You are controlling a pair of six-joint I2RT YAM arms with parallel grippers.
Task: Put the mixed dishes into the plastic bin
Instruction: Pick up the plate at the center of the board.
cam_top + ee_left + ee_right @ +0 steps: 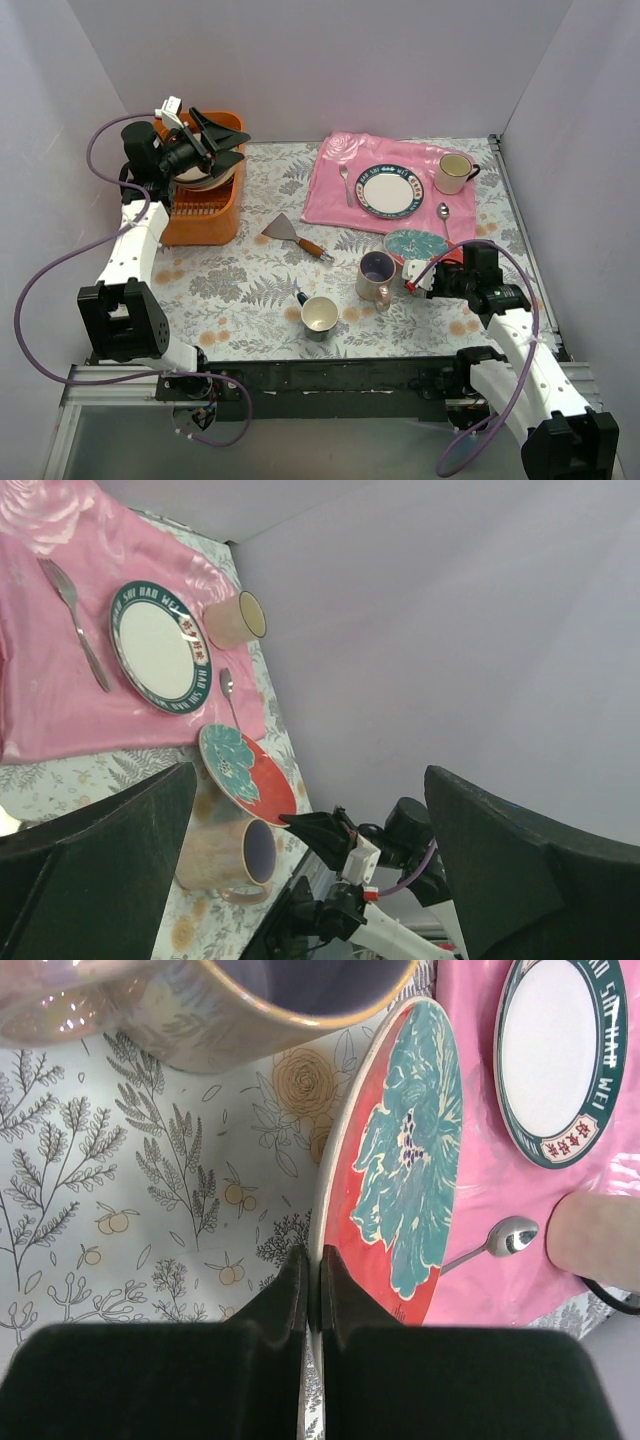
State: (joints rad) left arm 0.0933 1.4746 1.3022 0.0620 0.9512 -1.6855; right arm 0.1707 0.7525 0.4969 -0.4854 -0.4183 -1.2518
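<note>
My right gripper (413, 277) is shut on the near rim of the red-rimmed teal plate (416, 243), one finger on each face (312, 1272). The plate (410, 1150) lies at the pink cloth's front edge. The lilac mug (377, 276) stands just left of it, also seen in the wrist views (230, 1005) (225, 855). A grey-white mug (320, 316) stands nearer the front. My left gripper (240, 143) hangs open and empty over the orange plastic bin (205, 230) at the back left. Crockery in the bin is mostly hidden by that wrist. From the left wrist the plate (240, 770) shows far off.
On the pink cloth (335, 195) lie a blue-rimmed white plate (390, 190), a cream mug (455, 172), a fork (345, 185) and a spoon (443, 212). A spatula (295, 235) lies mid-table. Walls close in on three sides.
</note>
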